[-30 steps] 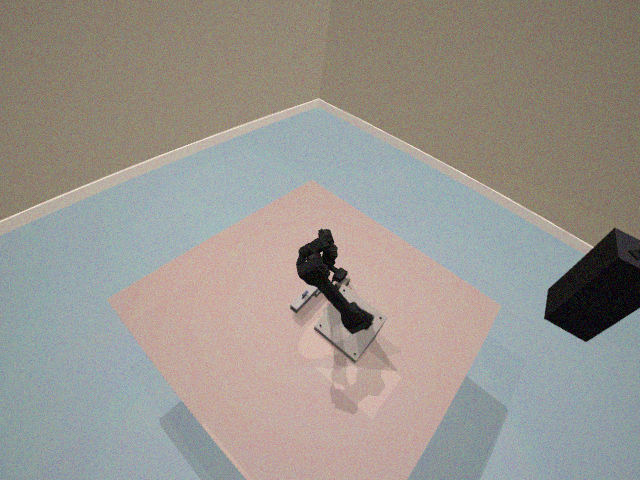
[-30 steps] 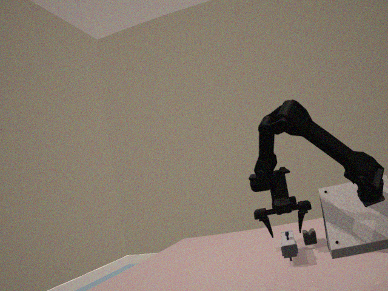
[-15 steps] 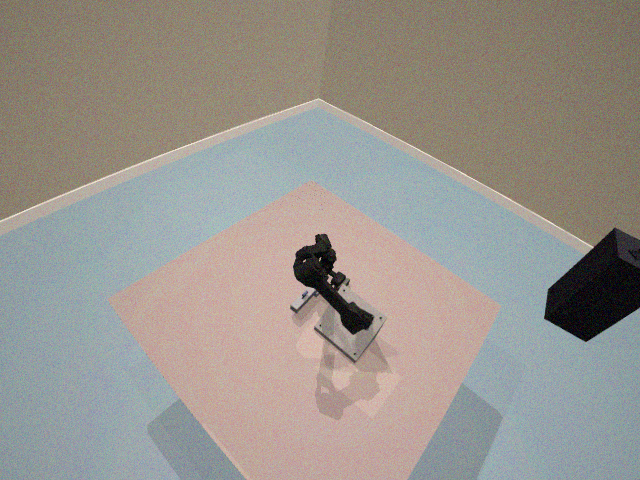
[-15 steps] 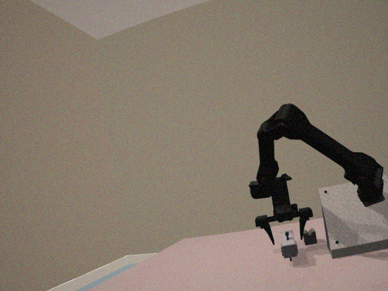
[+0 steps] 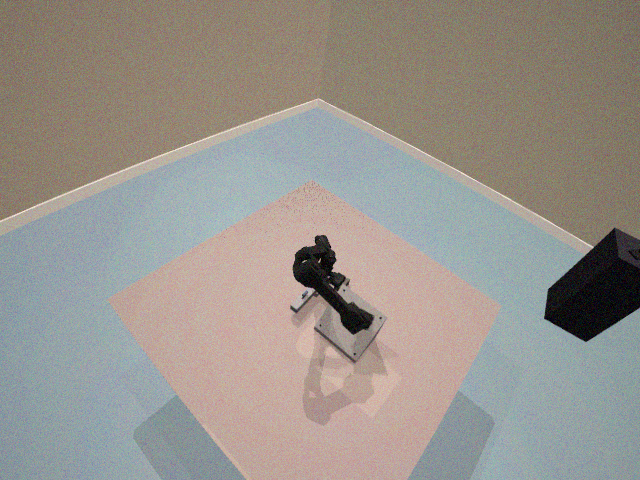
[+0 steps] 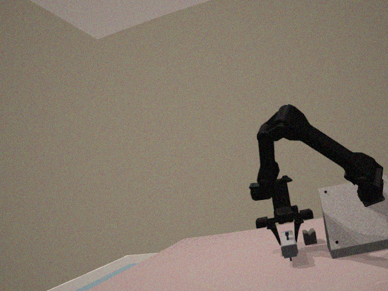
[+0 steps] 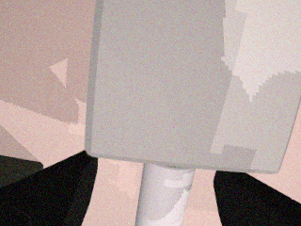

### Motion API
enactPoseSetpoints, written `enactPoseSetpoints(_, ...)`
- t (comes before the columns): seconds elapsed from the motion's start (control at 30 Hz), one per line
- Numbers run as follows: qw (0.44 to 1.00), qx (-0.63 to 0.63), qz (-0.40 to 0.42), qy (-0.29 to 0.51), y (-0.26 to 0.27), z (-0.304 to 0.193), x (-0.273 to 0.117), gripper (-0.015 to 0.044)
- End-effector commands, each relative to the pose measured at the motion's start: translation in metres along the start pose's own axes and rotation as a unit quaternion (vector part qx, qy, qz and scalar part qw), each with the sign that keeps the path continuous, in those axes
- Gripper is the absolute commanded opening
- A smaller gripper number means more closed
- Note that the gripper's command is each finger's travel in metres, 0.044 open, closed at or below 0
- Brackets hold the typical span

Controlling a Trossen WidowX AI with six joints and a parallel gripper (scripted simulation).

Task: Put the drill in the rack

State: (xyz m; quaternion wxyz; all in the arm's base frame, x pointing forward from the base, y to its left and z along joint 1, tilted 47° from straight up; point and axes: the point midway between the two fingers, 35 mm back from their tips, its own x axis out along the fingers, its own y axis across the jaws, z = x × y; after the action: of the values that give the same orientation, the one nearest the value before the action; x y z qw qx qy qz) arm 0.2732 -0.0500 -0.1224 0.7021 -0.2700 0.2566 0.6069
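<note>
Gripper (image 6: 287,233) half-closed, fingers flanking grey block (image 7: 182,63), nothing gripped. Drill (image 7: 162,214) protruding from block at 6 o'clock in wrist view. Rack (image 6: 309,237) at 3 o'clock of block, exterior view, on pink mat (image 6: 219,266).

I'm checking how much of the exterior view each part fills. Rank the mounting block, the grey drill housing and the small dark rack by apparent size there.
1. Mounting block, clearly the largest.
2. Grey drill housing, between the end effector's fingers.
3. Small dark rack.

The last two look close; the housing may sit nearer the camera, so their order is unsure.
</note>
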Motion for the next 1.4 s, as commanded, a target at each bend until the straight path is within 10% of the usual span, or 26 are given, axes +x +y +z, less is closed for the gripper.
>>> enactPoseSetpoints(0.0,1.000,-0.001,0.000,0.000,0.000,0.000,0.000,0.0125)
enactPoseSetpoints(0.23,1.000,-0.001,0.000,0.000,0.000,0.000,0.000,0.0000)
enactPoseSetpoints(1.37,1.000,0.003,-0.001,-0.001,-0.001,-0.036,-0.003,0.0000)
